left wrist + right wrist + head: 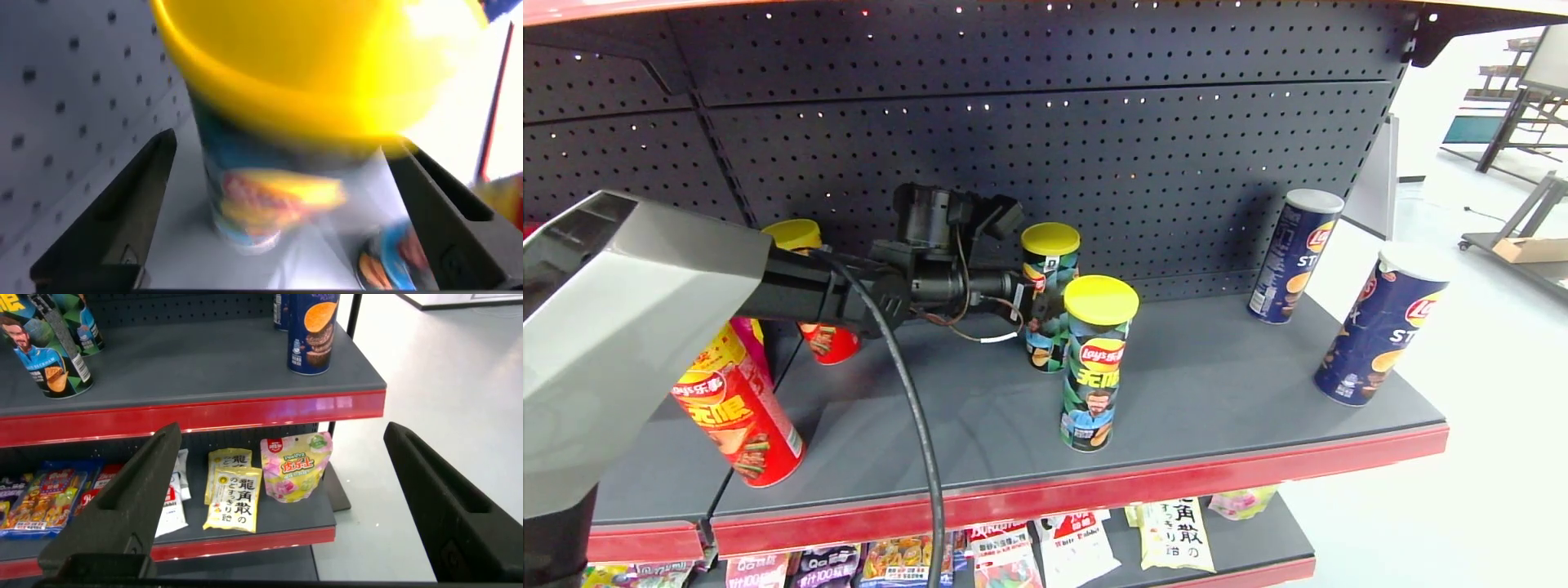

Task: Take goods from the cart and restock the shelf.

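1. Head view: on the dark grey metal shelf [1217,384], the left claw [1036,306] reaches the far yellow-lidded, green-and-black cardboard chip can [1052,269], which stands upright just behind its twin [1094,367].
2. Left wrist view: that can stands between the claw's spread fingers [131,220], a gap on each side.
3. Right wrist view: the right claw [282,437], fingers wide apart and holding nothing, faces yellow snack packets [233,490] on the lower shelf.

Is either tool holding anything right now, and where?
Nothing is gripped. The left tool straddles the rear can at mid-height, fingers apart from it; the right tool is empty.
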Tool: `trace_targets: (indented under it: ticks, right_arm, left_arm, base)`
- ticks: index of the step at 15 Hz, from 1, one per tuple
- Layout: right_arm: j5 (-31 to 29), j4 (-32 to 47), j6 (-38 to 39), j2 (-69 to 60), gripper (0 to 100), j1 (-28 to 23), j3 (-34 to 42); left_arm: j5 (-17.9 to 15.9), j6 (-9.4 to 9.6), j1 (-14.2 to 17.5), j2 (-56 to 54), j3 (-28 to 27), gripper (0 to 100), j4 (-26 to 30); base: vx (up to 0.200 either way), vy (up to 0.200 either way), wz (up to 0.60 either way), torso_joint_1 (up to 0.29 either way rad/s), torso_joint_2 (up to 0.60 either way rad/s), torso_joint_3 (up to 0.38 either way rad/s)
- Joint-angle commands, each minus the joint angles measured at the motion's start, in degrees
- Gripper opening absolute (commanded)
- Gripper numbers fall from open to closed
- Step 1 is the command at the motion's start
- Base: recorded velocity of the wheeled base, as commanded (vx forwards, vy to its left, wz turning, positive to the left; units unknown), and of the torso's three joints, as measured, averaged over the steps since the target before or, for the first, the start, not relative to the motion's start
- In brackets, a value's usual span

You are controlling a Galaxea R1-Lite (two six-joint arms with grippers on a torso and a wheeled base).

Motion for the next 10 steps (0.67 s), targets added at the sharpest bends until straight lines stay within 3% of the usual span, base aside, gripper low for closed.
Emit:
trace_targets:
  ticks: [1,8,10]
  right_arm:
    - [0.01,0.01,-0.01,-0.02,100,-0.05,0.01]
    - [0.01,0.01,-0.01,-0.02,100,0.04,0.01]
    - [0.01,0.01,-0.01,-0.02,100,-0.05,0.01]
  left_arm:
    - [0.03,0.01,0.20,-2.70,2.07,100,0.18]
    - [0.03,0.10,0.73,-6.13,6.29,100,1.50]
    - [0.03,0.19,0.73,-8.59,8.13,100,5.63]
  base:
    - [0.000,0.000,0.00,0.000,0.00,0.000]
    - [0.000,0.000,0.00,0.000,0.00,0.000]
    - [0.000,0.000,0.00,0.000,0.00,0.000]
